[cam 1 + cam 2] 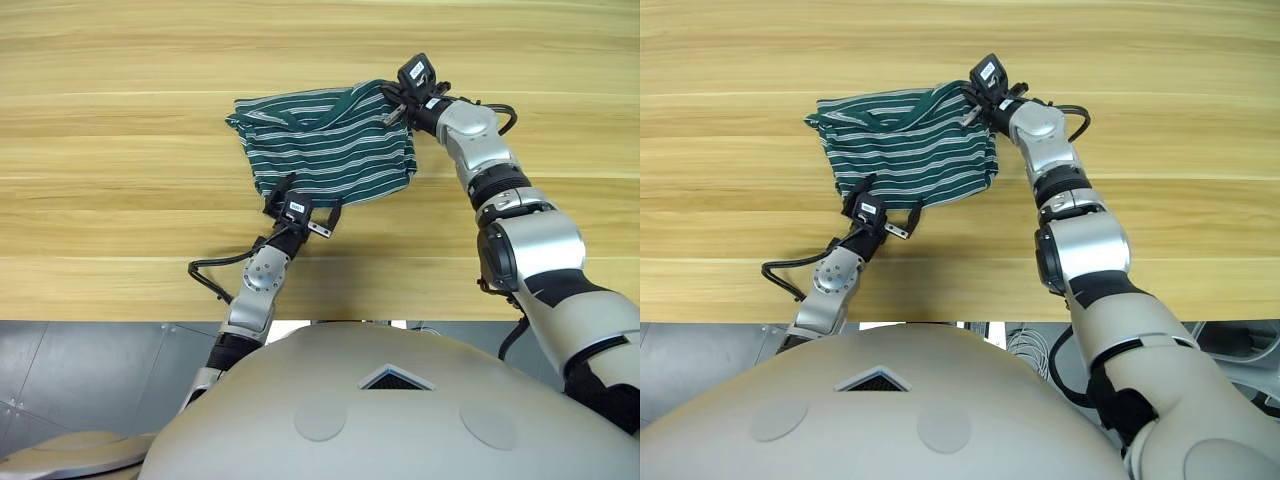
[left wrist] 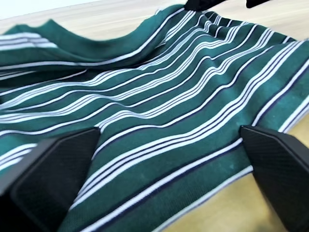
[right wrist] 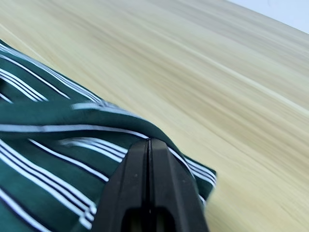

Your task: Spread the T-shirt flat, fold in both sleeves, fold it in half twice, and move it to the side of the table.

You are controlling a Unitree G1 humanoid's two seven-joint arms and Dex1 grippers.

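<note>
Right end effector: its two fingers are pressing together, clamping a raised fold at the T-shirt's edge; the pinched cloth is lifting slightly off the wood.

Left end effector: its fingers are standing wide apart, gripping nothing; the shirt's nearest hem is lying between them and just ahead. Whether they are touching the cloth cannot be told.

T-shirt: dark green with thin white stripes, it is lying between the two end effectors, stretching from the open left one across to the clamped right one. It is sitting bunched and rippled rather than flat, with the collar side rumpled along the far edge.

Tabletop: pale wood is extending well beyond the shirt on every side of both end effectors.

Handling: the shirt is likely behaving as light, limp knit. It will probably sag, crease and slide easily on the smooth wood, and it is not fragile.

Where to hold: hems, corners and shoulder seams are looking best, pinched at two well-separated points so the cloth is pulling taut.
</note>
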